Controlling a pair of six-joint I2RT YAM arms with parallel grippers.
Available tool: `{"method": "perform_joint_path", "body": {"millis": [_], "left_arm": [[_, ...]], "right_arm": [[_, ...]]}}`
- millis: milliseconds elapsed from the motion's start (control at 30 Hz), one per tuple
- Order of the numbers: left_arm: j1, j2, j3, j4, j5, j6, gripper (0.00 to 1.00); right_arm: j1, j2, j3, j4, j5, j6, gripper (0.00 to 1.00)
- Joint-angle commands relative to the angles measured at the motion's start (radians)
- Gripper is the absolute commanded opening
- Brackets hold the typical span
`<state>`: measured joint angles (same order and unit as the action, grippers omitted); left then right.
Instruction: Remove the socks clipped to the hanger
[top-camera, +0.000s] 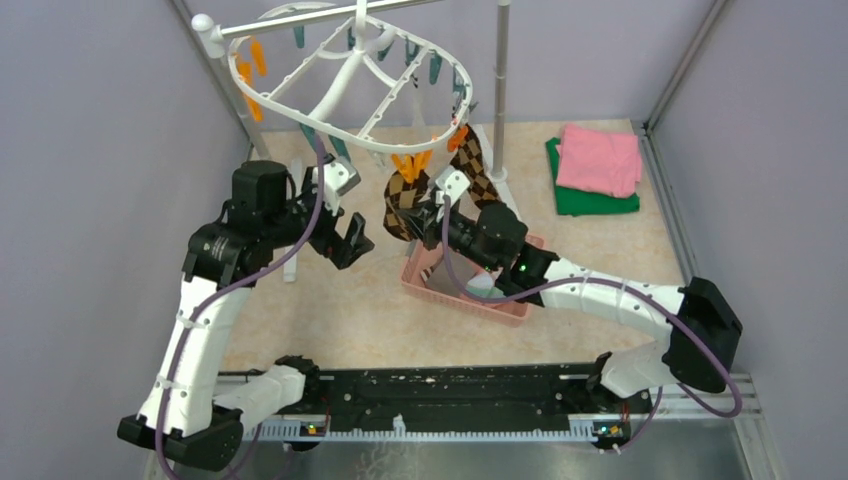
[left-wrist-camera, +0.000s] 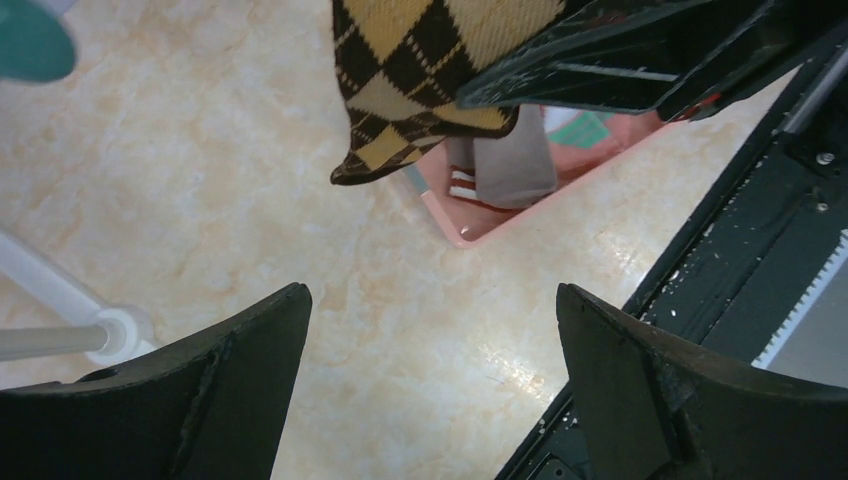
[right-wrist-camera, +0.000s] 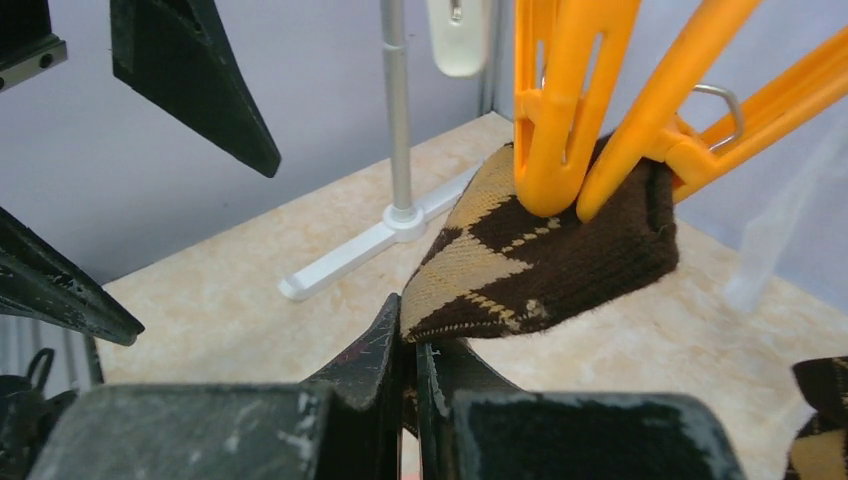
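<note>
Our right end effector (right-wrist-camera: 413, 345) clamps the brown diamond-patterned knit sock (right-wrist-camera: 560, 250), its edge hidden; left end effector (left-wrist-camera: 432, 295) gapes empty.

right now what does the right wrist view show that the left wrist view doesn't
Only right wrist: orange clips biting the diamond sock at its top edge, and the right gripper shut on its lower corner. Only left wrist: a pink basket holding a grey sock. Both: the open left gripper, the diamond sock and the marbled table.
</note>
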<state>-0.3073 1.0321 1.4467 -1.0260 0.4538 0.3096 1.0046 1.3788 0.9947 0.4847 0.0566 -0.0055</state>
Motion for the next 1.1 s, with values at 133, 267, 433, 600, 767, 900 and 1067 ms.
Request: {"method": "perform_joint_path", "body": {"millis": [133, 267, 433, 600, 767, 900, 1067], "left_arm": [[0.002, -0.059, -0.044, 0.06, 0.126, 0.029, 0.99], [0.002, -0.058, -0.009, 0.056, 0.167, 0.024, 0.99], [0.001, -0.049, 0.044, 0.087, 0.16, -0.01, 0.99], [0.002, -0.024, 0.053, 0.12, 0.119, -0.035, 0.99], [0.002, 0.012, 0.07, 0.21, 0.149, -0.157, 0.99], [0.002, 0.092, 0.143, 0.239, 0.173, -0.247, 0.99], [0.002, 0.144, 0.188, 0.253, 0.117, -0.308, 0.99]], "right_arm": [[0.06, 0.038, 0.095, 0.062, -0.086, 0.089, 0.0], [0.07, 0.068, 0.096, 0.059, -0.105, 0.094, 0.0], [0.072, 0.118, 0.084, 0.064, -0.123, 0.111, 0.0], [0.076, 0.117, 0.068, 0.09, -0.124, 0.125, 0.0], [0.084, 0.132, 0.082, 0.094, -0.128, 0.128, 0.0], [0.095, 0.155, 0.103, 0.103, -0.1, 0.119, 0.0], [0.119, 0.218, 0.159, 0.117, -0.061, 0.11, 0.0]]}}
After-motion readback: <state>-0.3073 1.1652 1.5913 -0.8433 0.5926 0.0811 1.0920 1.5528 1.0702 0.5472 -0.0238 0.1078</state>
